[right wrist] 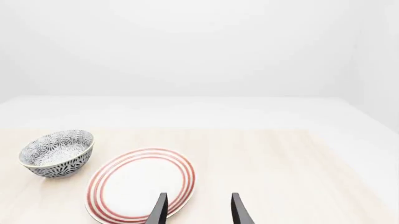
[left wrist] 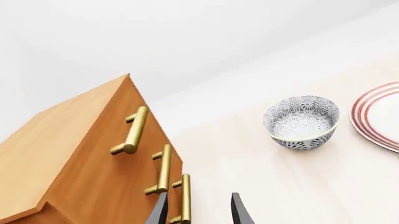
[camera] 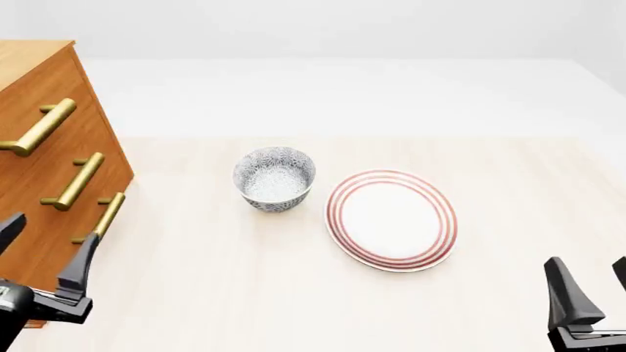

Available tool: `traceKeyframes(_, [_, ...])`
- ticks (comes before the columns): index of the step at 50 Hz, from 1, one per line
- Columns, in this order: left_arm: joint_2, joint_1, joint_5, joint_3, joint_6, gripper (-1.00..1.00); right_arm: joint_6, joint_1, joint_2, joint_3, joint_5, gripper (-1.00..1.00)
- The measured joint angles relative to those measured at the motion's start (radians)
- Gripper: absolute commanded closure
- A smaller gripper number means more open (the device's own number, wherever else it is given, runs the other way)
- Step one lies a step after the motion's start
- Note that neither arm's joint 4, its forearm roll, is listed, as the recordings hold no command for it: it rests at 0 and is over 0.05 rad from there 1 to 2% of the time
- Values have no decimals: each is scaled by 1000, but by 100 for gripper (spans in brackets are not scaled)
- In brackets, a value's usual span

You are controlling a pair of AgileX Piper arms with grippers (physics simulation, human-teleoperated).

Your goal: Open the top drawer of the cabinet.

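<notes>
- Three brass-handled drawers front the cabinet [camera: 49, 147] at the table's [camera: 245, 293] left edge; the top drawer [camera: 44, 110] sits flush, closed.
- No writing or brand shows anywhere.
- Left pincer [camera: 44, 253] hangs spread and empty just before the lowest handle.
- Right pincer [camera: 590, 282], parted and empty, is near the table's front right corner.
- Patterned bowl [camera: 275, 178] and red-ringed plate [camera: 391, 218] sit mid-table.

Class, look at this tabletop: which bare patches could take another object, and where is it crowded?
Free: the pale wooden table right of the red-ringed white plate, and the near strip in front of the plate and the blue-patterned bowl. A narrower bare strip lies between the bowl and the orange-brown wooden cabinet. Crowded: bowl and plate sit close together.
</notes>
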Motion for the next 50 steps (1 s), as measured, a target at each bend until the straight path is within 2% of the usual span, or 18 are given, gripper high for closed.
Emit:
traceKeyframes(13, [43, 20, 79, -101, 151, -100, 0, 0, 0, 0, 0, -100])
traceKeyframes(18, [72, 35, 108, -159, 286, -100, 0, 0, 0, 0, 0, -100])
traceKeyframes(26, [112, 46, 121, -210, 422, -100, 0, 0, 0, 0, 0, -100])
traceKeyframes(50, [239, 62, 31, -251, 672, -100, 0, 0, 0, 0, 0, -100])
